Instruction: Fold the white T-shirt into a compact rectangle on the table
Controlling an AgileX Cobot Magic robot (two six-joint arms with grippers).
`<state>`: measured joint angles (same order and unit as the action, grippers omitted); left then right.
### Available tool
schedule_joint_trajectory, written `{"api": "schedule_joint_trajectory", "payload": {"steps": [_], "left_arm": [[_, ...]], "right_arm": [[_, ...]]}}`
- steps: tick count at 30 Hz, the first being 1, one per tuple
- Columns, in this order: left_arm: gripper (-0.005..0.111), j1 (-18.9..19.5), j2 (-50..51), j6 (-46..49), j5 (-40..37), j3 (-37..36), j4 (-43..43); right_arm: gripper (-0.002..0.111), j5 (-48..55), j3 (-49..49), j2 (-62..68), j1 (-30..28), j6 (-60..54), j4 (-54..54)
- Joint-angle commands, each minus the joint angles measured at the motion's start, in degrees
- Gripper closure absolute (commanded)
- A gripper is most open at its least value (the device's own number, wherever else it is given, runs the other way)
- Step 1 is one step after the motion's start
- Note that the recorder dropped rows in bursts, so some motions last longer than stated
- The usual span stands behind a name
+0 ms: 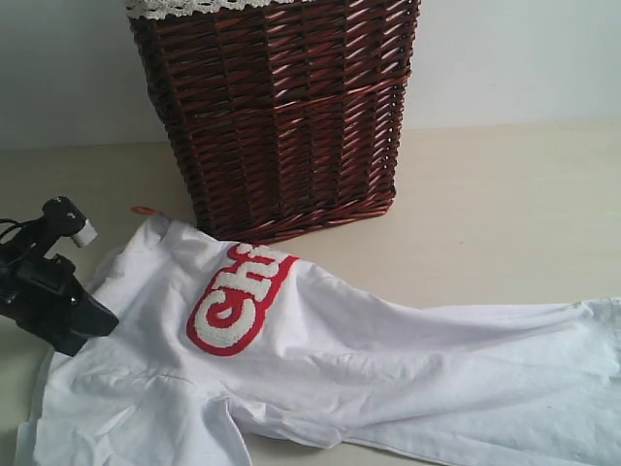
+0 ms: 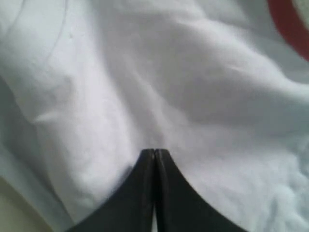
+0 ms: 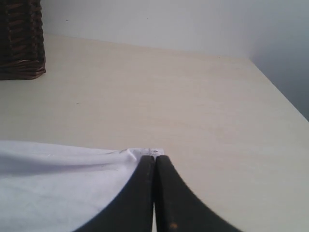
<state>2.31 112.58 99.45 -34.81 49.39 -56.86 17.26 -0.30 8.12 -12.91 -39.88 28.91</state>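
The white T-shirt (image 1: 388,359) is being laid out on the table (image 1: 505,194). The right pincer is being held empty above the table, jaws pressed together. The left pincer (image 2: 154,153) is being pressed shut on top of the cloth; a grip there cannot be told.

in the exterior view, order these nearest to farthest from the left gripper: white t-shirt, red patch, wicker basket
1. white T-shirt, touching the left gripper at its near-left edge
2. red patch, mid-shirt, to the right
3. wicker basket, behind the shirt
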Motion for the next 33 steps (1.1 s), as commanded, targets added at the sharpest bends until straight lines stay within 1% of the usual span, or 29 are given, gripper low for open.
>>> {"api": "schedule_joint_trajectory", "payload": {"steps": [1, 5, 9, 10, 13, 15, 16, 17, 19, 20, 22, 23, 25, 28, 30, 33], "left_arm": [[0.107, 0.1, -0.5, -3.0, 9.8, -4.7, 12.1], [0.107, 0.1, -5.7, -1.0, 12.7, -7.2, 12.1], [0.107, 0.1, -10.9, 0.5, 11.5, -7.4, 11.4], [0.107, 0.1, -12.2, 0.6, 11.2, -7.4, 10.4], [0.107, 0.1, -16.6, 0.6, 9.5, -7.4, 3.4], [0.107, 0.1, -20.9, 0.2, 6.2, -7.4, 0.9], [0.107, 0.1, -23.3, -0.9, 3.0, -7.4, 1.2], [0.107, 0.1, -25.6, -1.6, -2.0, -7.4, 2.5], [0.107, 0.1, -28.6, -1.6, -13.4, -7.4, 8.7], [0.107, 0.1, -29.5, -0.8, -21.3, -7.7, 12.2], [0.107, 0.1, -30.3, 2.8, -31.1, -9.6, 16.5], [0.107, 0.1, -30.4, 4.9, -34.6, -10.8, 17.9], [0.105, 0.1, -30.9, 7.8, -35.1, -12.9, 18.4], [0.095, -0.2, -31.3, 10.8, -34.8, -15.3, 17.7], [0.086, -0.6, -31.3, 15.0, -29.5, -17.2, 17.7], [0.074, -2.0, -31.2, 20.8, -16.8, -20.7, 17.1]], "right_arm": [[0.108, 0.2, 0.3, 0.0, 0.3, -0.5, 0.2], [0.108, 0.2, 0.3, 0.0, 0.3, -0.5, 0.2], [0.108, 0.2, 0.3, 0.0, 0.3, -0.5, 0.2], [0.108, 0.2, 0.3, 0.0, 0.3, -0.5, 0.2], [0.108, 0.2, 0.3, 0.0, 0.3, -0.5, 0.2], [0.108, 0.2, 0.3, 0.0, 0.3, -0.5, 0.2], [0.108, 0.2, 0.3, 0.0, 0.3, -0.5, 0.2], [0.108, 0.2, 0.3, 0.0, 0.3, -0.5, 0.2], [0.108, 0.2, 0.3, 0.0, 0.3, -0.5, 0.2], [0.108, 0.2, 0.3, 0.0, 0.3, -0.5, 0.2], [0.108, 0.2, 0.3, 0.0, 0.3, -0.5, 0.2], [0.108, 0.2, 0.3, 0.0, 0.3, -0.5, 0.2], [0.108, 0.2, 0.3, 0.0, 0.3, -0.5, 0.2], [0.108, 0.2, 0.3, 0.0, 0.3, -0.5, 0.2], [0.108, 0.2, 0.3, 0.0, 0.3, -0.5, 0.3], [0.108, 0.2, 0.3, 0.0, 0.3, -0.5, 0.3]]}}
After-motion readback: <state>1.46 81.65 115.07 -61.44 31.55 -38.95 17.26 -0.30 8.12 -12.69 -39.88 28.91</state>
